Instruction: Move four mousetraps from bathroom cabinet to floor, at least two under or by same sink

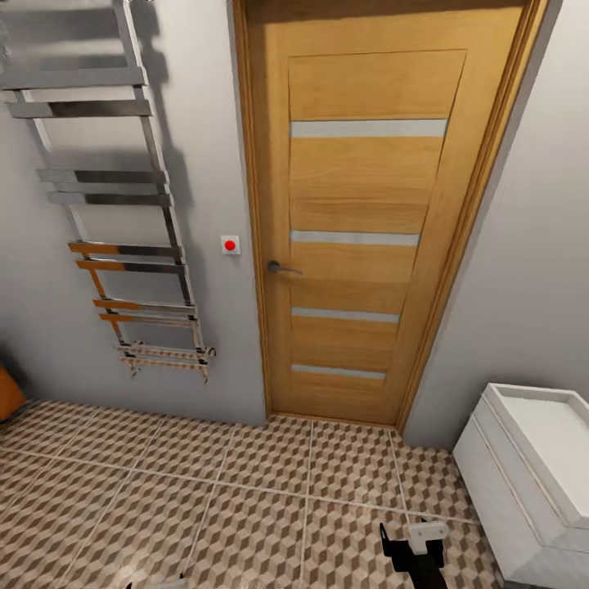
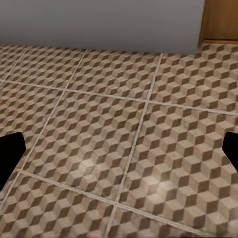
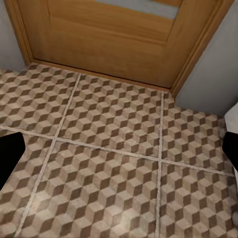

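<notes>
Head view: robot faces a closed wooden door (image 1: 360,221) with a towel rail (image 1: 114,204) at upper left and cube-pattern bathroom floor (image 1: 204,507) below; the white bathroom sink (image 1: 532,474) sits lower right, nearest the right gripper (image 1: 413,544) at bottom centre-right. Both wrist views show bare tile between dark finger tips at the frame edges, so left gripper (image 2: 119,148) and right look spread and empty. Only a sliver of the orange cabinet shows at the far left edge and no mousetraps are visible, so no direction or long axis can be given; likely still travelling.
</notes>
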Robot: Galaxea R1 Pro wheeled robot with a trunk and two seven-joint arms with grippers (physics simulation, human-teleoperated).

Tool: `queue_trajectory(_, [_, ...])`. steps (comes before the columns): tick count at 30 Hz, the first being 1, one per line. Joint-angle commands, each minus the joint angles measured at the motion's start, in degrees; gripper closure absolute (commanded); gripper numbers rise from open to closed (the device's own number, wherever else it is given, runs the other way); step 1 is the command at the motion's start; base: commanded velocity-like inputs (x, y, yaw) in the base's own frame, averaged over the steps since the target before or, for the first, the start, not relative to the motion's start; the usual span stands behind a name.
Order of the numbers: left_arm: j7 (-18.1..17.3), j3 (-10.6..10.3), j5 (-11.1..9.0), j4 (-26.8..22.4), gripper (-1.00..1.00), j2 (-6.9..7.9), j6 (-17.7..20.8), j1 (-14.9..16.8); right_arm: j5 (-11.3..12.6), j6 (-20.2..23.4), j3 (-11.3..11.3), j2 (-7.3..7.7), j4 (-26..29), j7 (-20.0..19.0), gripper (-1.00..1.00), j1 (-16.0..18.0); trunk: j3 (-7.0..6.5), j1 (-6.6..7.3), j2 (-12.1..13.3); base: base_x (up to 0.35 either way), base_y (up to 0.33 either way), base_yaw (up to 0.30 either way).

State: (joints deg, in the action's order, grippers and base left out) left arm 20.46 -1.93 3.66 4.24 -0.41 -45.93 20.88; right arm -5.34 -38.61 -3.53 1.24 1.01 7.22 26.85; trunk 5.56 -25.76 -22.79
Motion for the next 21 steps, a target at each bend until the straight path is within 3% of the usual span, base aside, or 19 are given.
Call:
queue_trajectory(1, [0.54, -0.18, 0.39, 0.24, -1.00, -0.02, -0.22, 0.13, -0.55, -0.06, -0.31, -0.01, -0.04, 0.60, -1.00, 0.04, 0.13, -0.03, -0.13, -0.080, 0.000, 0.277])
queue_trajectory(21, [0.54, -0.18, 0.41, 0.24, -1.00, -0.03, -0.22, 0.13, -0.55, 0.02, -0.27, -0.10, -0.04, 0.60, -1.00, 0.04, 0.13, -0.03, -0.13, -0.080, 0.000, 0.277])
